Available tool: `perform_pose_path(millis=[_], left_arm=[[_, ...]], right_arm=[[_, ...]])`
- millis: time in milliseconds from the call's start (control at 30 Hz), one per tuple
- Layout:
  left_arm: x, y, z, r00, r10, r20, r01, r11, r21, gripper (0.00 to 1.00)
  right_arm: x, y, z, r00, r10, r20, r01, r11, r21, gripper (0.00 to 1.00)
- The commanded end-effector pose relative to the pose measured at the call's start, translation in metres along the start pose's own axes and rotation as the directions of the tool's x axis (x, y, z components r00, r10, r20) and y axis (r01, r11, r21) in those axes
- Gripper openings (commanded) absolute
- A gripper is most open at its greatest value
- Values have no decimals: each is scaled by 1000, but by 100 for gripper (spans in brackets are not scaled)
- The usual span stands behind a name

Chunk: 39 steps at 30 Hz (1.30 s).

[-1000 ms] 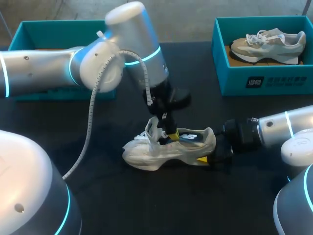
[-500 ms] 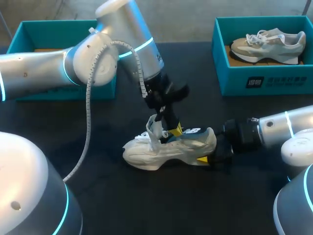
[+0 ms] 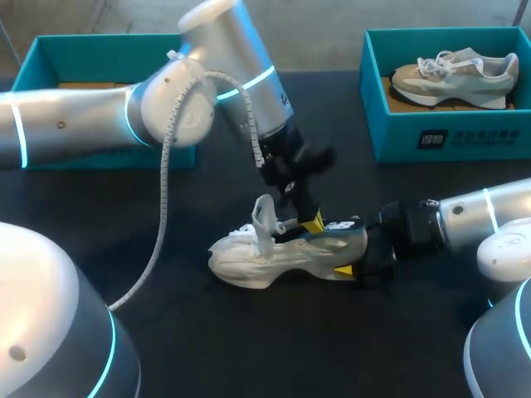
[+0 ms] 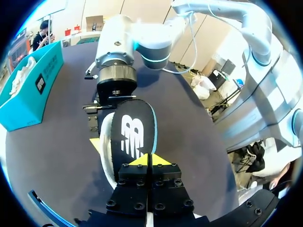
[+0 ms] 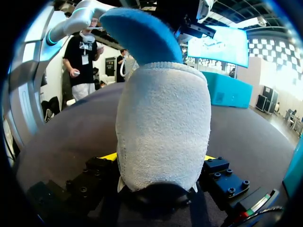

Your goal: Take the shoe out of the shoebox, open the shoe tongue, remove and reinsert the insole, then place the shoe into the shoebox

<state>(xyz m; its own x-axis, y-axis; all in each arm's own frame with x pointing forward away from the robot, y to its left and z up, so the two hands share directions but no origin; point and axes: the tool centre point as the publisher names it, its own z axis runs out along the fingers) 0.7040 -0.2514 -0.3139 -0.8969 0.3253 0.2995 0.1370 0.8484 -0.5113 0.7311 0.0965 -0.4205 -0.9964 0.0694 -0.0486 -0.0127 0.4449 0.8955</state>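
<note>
A white shoe [image 3: 278, 253] lies on its sole in the middle of the black table, toe to the left, tongue and laces standing up. My left gripper [image 3: 313, 222] is over the shoe's opening, shut on one end of the black insole [image 4: 133, 137]. The insole's other end reaches toward the heel, and its blue underside [image 5: 137, 35] rises above the heel. My right gripper [image 3: 358, 267] is at the shoe's back, its yellow fingertips [image 5: 110, 156] pressed to both sides of the grey heel [image 5: 163, 118].
A teal shoebox [image 3: 415, 137] at the back right holds a second, beige shoe [image 3: 455, 77]. Another teal shoebox [image 3: 50, 50] stands at the back left, partly hidden behind my left arm. Bare black table lies in front of the shoe.
My left gripper has moved right, toward the heel, and the insole has gone with it. The shoe and my right gripper have stayed in place.
</note>
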Motion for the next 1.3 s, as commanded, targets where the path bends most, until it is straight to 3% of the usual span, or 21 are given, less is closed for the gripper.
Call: perform_pose_path(millis=[33, 67, 100, 300, 700, 800, 867, 1033, 1200, 1300], left_arm=[[-4, -6, 6, 1000, 4, -16, -4, 1000, -10, 10], [-2, -6, 5, 1000, 5, -18, -5, 1000, -10, 31], [-1, -6, 4, 1000, 7, -20, -7, 1000, -9, 39], [6, -6, -6, 1000, 20, -25, -20, 1000, -6, 54], [21, -7, -22, 999, 46, -11, -46, 999, -11, 48], [21, -8, -20, 999, 50, -15, -50, 999, -13, 54], [19, -8, -17, 999, 51, -17, -51, 999, -14, 66], [14, -8, -8, 998, 53, -37, -54, 998, -24, 71], [9, -6, 1, 998, 52, -48, -54, 998, -39, 65], [7, -6, 7, 997, 50, -58, -52, 998, -47, 49]], right_arm=[[1, 1, 1, 1000, -1, 2, 1, 1000, 2, 0], [1, 1, 1, 1000, -1, 2, 1, 1000, 2, 0], [1, 1, 1, 1000, -1, 2, 1, 1000, 2, 0], [1, 1, 1, 1000, -1, 2, 1, 1000, 2, 0], [1, 1, 1, 1000, -1, 2, 1, 1000, 2, 0], [1, 1, 1, 1000, -1, 2, 1, 1000, 2, 0], [1, 1, 1, 1000, -1, 2, 1, 1000, 2, 0], [1, 1, 1, 1000, -1, 2, 1, 1000, 2, 0], [1, 1, 1, 1000, -1, 2, 1, 1000, 2, 0], [1, 1, 1, 1000, -1, 2, 1, 1000, 2, 0]])
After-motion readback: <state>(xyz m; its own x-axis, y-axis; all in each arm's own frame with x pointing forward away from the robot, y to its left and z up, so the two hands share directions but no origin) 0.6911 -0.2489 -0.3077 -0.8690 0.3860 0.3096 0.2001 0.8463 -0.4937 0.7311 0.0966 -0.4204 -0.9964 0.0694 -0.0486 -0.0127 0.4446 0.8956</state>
